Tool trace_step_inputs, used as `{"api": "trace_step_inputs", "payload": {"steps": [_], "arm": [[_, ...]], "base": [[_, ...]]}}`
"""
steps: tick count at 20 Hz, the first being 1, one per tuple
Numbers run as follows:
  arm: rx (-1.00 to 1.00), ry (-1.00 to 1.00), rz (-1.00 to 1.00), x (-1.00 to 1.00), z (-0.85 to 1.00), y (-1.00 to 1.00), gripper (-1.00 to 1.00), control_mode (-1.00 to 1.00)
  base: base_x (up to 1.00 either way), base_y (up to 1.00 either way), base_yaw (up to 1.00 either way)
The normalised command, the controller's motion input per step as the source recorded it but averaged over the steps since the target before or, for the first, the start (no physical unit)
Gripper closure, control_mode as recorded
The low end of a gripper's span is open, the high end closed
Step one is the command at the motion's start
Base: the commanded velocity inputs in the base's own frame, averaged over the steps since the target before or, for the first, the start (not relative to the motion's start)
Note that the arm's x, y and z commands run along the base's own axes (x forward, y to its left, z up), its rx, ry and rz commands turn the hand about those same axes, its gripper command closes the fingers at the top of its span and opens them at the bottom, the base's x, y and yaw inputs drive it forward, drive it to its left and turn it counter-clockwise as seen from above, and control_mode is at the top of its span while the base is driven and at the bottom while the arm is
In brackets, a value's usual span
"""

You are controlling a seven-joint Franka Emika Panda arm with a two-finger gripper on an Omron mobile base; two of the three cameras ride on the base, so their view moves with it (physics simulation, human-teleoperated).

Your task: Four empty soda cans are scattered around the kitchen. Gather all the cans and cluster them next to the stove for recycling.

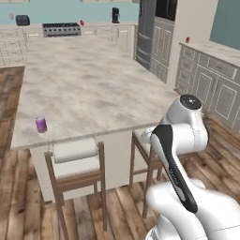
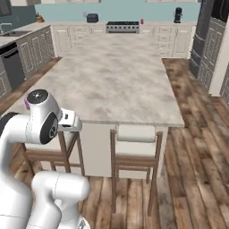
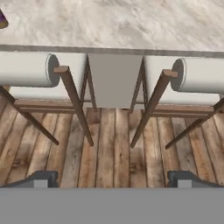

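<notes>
Arm folded low in front of the island table, elbow raised, hand pointing down and forward at the floor beneath the table's near edge. In the hand view I see my jaws spread wide, 2 dark tips far apart at the bottom, gripping nothing, with wood plank floor between them.

The purple soda can stands upright on the table near its front left corner; in the hand view just a sliver of it shows at the upper left edge, well apart from the jaws and up on the tabletop, above the level I am looking at. A red can sits on the far counter just right of the stove, which I also see in the right base view with that red can beside it. Another red can stands on the right-hand counter near the tall cabinets.

2 stools stand against the table's near side, the left stool directly below the purple can and the right stool beside it. Their padded backs and wooden legs sit between my hand and the table edge. A coffee maker and a toaster rest on the far counter.
</notes>
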Motion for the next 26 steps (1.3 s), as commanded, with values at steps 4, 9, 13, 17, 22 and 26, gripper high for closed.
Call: {"api": "trace_step_inputs", "payload": {"steps": [4,9,13,17,22,26], "arm": [[0.0,0.0,0.0,0.0,0.0,0.0,-1.0,1.0],[0.0,0.0,0.0,0.0,0.0,0.0,-1.0,1.0],[0.0,0.0,0.0,0.0,0.0,0.0,-1.0,1.0],[0.0,0.0,0.0,0.0,0.0,0.0,-1.0,1.0],[0.0,0.0,0.0,0.0,0.0,0.0,-1.0,1.0],[0.0,0.0,0.0,0.0,0.0,0.0,-1.0,1.0]], "base": [[-0.01,0.87,-0.09],[-0.01,0.9,-0.07],[0.0,0.9,-0.08],[-0.05,0.96,-0.04],[-0.02,0.48,-0.04],[0.71,-0.1,-0.01]]}}
